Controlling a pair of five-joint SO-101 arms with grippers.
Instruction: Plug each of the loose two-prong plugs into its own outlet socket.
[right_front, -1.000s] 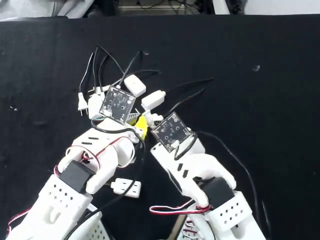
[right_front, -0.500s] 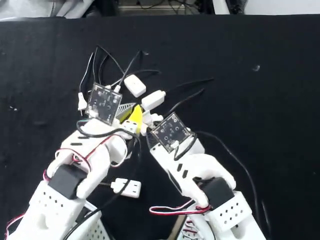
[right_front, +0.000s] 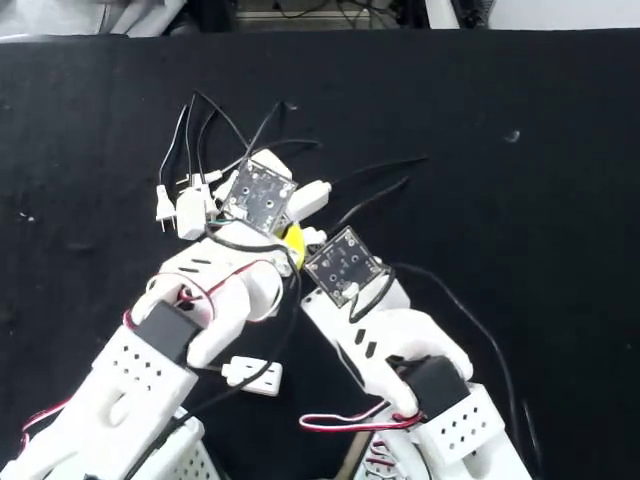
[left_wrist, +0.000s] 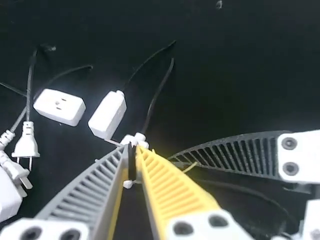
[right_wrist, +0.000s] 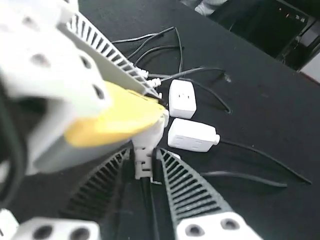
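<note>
Fully closed, the left gripper (left_wrist: 131, 152) holds nothing, its fingertips at a small white plug (left_wrist: 135, 139). The right gripper (right_wrist: 145, 162) clamps tight on a white connector (right_wrist: 152, 137), probably its socket, and the two pieces are touching. Looks like the mating step: next, line the prongs up with the slots, then push straight. A spare outlet socket (left_wrist: 59, 106) and a loose plug (left_wrist: 25, 145) lie nearby on the table (right_front: 540, 200).

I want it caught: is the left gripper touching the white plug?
Touching. The left wrist view shows the left gripper shut on nothing, its fingertips against the white plug.
</note>
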